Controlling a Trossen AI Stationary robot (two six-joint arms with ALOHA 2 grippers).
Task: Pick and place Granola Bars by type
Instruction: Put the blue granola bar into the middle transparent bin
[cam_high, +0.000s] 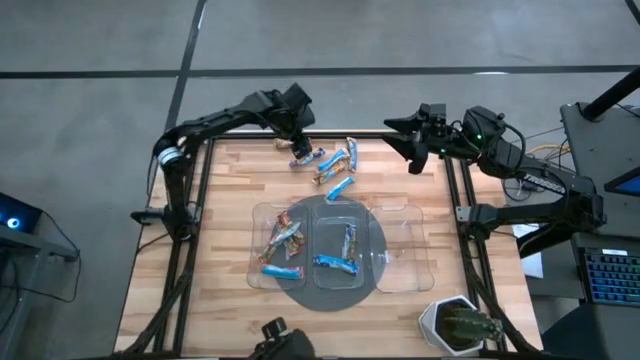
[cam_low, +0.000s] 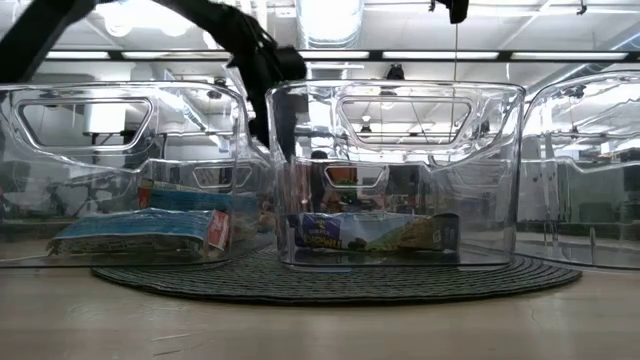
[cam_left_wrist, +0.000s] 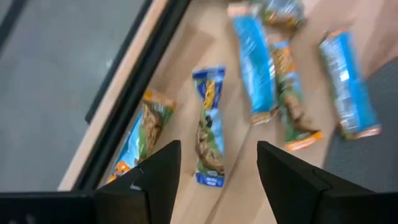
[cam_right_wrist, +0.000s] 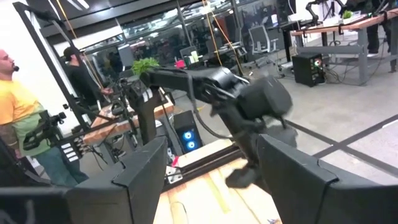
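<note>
Several loose granola bars lie flat on the wooden table near its far edge: a blue-and-yellow one (cam_left_wrist: 208, 127), an orange-green one (cam_left_wrist: 140, 134), two blue ones (cam_left_wrist: 254, 62) (cam_left_wrist: 348, 84) and an orange-brown one (cam_left_wrist: 291, 99). They also show in the high view (cam_high: 335, 162). My left gripper (cam_high: 298, 152) is open above them, with the blue-and-yellow bar showing between its fingers (cam_left_wrist: 217, 149) and apart from them. More bars lie in the left tray (cam_high: 283, 240) and the middle tray (cam_high: 340, 250). My right gripper (cam_high: 412, 155) is open and empty at the table's far right edge.
Three clear plastic trays stand side by side on a dark round mat (cam_high: 330, 295) at the table's middle; the right tray (cam_high: 402, 250) is nearest my right arm. A potted plant (cam_high: 460, 325) stands at the near right corner. People (cam_right_wrist: 18, 106) stand beyond the table.
</note>
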